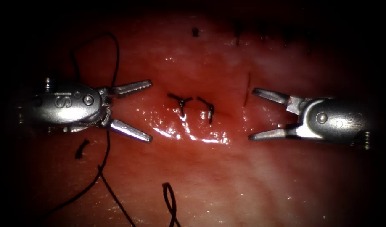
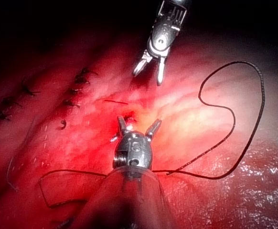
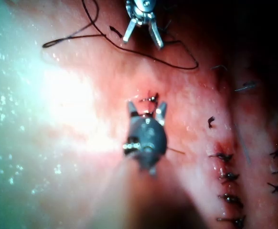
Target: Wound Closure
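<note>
My left tool lies left of the cut with its jaws open and nothing in them. My right tool faces it from the right, jaws open too and holding nothing. Between them the tissue carries two knotted stitches. A thin dark sliver stands in the tissue just left of the right tool's upper jaw; I cannot tell whether it is the needle. Loose black thread runs behind the left tool and down to the front. The left wrist view has the left tool open and the thread looping beside it.
A short cut end of thread lies below the left tool, and a small thread loop sits at the front. Older stitch rows line the far tissue. Red fluid glistens below the two stitches.
</note>
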### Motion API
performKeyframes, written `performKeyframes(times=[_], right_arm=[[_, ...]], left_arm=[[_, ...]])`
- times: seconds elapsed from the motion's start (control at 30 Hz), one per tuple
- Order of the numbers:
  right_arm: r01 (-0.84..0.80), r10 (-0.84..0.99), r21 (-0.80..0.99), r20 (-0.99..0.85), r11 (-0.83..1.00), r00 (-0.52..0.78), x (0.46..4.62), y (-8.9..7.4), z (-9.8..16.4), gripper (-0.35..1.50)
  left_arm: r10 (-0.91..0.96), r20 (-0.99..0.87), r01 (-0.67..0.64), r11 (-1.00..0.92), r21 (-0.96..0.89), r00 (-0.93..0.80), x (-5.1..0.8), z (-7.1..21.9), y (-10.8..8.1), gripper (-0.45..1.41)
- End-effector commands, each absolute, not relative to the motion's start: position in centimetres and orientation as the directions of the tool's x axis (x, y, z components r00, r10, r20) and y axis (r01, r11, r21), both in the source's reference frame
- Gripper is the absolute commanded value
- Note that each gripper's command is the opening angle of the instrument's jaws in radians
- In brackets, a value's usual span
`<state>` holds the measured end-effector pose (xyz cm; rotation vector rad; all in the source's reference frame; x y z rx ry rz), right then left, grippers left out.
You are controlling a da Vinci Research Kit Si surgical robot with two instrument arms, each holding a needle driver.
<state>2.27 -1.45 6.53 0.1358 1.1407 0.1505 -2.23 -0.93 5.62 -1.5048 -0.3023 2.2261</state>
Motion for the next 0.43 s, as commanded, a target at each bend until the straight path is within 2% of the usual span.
performKeyframes(times=[0.03, 0.43], right_arm=[[-0.049, 0.186, 0.182, -0.894, 0.982, 0.407, 2.34, -1.45, 6.57, 1.01], [-0.045, 0.184, 0.182, -0.895, 0.982, 0.406, 2.30, -1.46, 6.56, 0.94]], left_arm=[[0.467, -0.826, -0.230, -0.882, -0.410, -0.315, -2.31, 5.67, -0.95, 0.57], [0.465, -0.827, -0.231, -0.883, -0.409, -0.315, -2.31, 5.68, -0.97, 0.57]])
